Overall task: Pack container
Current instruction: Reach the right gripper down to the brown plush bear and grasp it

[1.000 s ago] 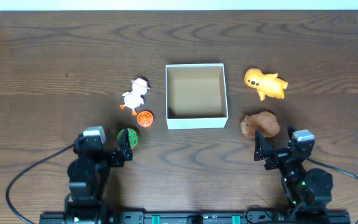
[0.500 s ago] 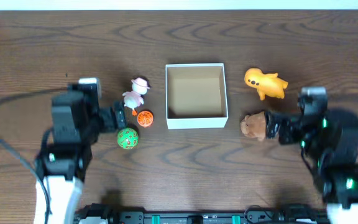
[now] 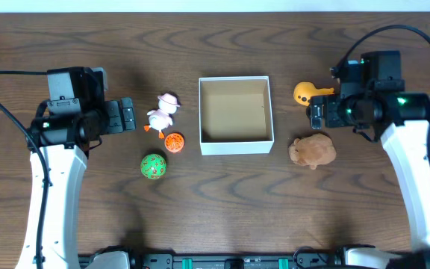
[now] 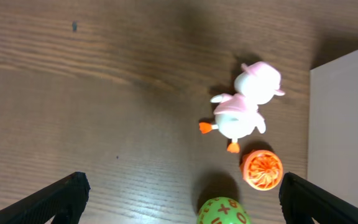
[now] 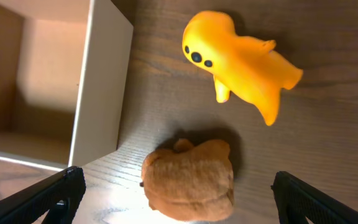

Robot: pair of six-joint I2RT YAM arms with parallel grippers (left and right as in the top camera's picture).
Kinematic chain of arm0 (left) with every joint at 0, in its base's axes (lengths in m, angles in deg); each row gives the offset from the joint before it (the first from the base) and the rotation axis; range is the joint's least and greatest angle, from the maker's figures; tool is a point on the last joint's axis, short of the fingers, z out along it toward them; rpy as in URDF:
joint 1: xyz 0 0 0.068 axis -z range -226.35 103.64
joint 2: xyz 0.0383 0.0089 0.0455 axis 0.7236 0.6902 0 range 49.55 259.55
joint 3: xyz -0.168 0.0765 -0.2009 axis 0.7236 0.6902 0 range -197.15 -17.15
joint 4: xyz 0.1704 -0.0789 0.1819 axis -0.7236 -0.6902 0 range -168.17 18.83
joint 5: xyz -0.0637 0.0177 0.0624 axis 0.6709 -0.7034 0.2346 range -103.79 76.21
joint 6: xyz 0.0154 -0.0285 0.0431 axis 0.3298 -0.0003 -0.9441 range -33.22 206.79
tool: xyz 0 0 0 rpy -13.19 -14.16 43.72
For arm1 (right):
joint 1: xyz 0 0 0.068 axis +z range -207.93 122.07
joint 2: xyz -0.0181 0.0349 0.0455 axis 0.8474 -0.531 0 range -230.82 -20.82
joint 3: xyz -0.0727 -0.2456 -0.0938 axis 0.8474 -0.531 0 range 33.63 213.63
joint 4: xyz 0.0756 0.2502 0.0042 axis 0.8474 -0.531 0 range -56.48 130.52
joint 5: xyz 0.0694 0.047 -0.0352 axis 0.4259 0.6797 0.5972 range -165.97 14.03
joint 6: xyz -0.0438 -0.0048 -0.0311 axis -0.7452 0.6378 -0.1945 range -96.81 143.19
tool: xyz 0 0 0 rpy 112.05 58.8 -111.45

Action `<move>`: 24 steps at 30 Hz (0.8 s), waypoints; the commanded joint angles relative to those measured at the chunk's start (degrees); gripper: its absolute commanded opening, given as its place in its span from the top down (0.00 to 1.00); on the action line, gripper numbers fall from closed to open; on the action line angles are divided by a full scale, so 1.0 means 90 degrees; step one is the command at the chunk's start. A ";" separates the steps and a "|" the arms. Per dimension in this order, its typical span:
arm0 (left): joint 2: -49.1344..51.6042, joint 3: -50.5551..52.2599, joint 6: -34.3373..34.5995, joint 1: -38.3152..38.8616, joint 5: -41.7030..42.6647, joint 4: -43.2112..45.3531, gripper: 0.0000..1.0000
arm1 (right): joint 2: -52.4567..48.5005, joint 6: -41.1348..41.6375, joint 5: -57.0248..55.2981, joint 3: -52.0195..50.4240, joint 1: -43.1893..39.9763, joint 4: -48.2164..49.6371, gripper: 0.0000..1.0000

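Observation:
The container (image 3: 236, 146) is a square white-walled box with a brown inside, empty, at the table's middle. Left of it lie a white and pink duck (image 3: 161, 113), an orange ball (image 3: 174, 142) and a green ball (image 3: 153, 166). Right of it lie a yellow toy (image 3: 303, 93) and a brown toy (image 3: 312, 150). My left gripper (image 3: 128, 116) is open and empty, raised left of the duck (image 4: 244, 109). My right gripper (image 3: 318, 116) is open and empty, raised between the yellow toy (image 5: 241, 59) and the brown toy (image 5: 191, 180).
The left wrist view shows the orange ball (image 4: 261, 169), the green ball (image 4: 224, 213) and the container's wall (image 4: 347, 124). The right wrist view shows the container's right wall (image 5: 101, 87). Black cables trail from both arms over the wood table (image 3: 215, 217).
Both arms have lifted from the front edge and swung back. The left gripper moved away from the green ball, the right from the brown toy towards the yellow toy. The toys have not moved.

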 commanded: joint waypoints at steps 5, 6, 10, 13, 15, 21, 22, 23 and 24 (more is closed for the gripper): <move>0.0046 -0.0109 -0.0095 -0.0063 0.0041 -0.0073 0.02 | -0.0612 0.0865 -0.0381 0.0126 -0.0170 0.0440 0.01; 0.0046 -0.0107 -0.0095 -0.0063 0.0041 -0.0092 0.02 | -0.0704 0.0918 -0.0566 0.0126 -0.0170 0.0447 0.01; 0.0046 -0.0107 -0.0092 -0.0063 0.0044 -0.0163 0.02 | -0.1010 0.0925 -0.0964 0.0126 -0.0165 0.0342 0.01; 0.0046 -0.0107 -0.0092 -0.0063 0.0044 -0.0182 0.02 | -0.1129 0.1003 -0.1095 0.0126 -0.0165 0.0265 0.03; 0.0046 -0.0107 -0.0092 -0.0063 0.0044 -0.0180 0.02 | -0.1137 0.1018 -0.1090 0.0126 -0.0163 0.0080 0.04; 0.0046 -0.0107 -0.0092 -0.0063 0.0044 -0.0182 0.02 | -0.1122 0.0969 -0.0816 0.0126 -0.0158 -0.0952 0.10; 0.0046 -0.0107 -0.0092 -0.0063 0.0044 -0.0182 0.02 | -0.1122 0.0862 -0.0668 0.0126 -0.0141 -0.1059 0.11; 0.0046 -0.0107 -0.0092 -0.0063 0.0044 -0.0182 0.02 | -0.1122 0.0748 -0.0539 0.0126 -0.0104 -0.1151 0.11; 0.0046 -0.0107 -0.0092 -0.0063 0.0044 -0.0182 0.02 | -0.1122 0.0699 -0.0486 0.0126 -0.0046 -0.1219 0.11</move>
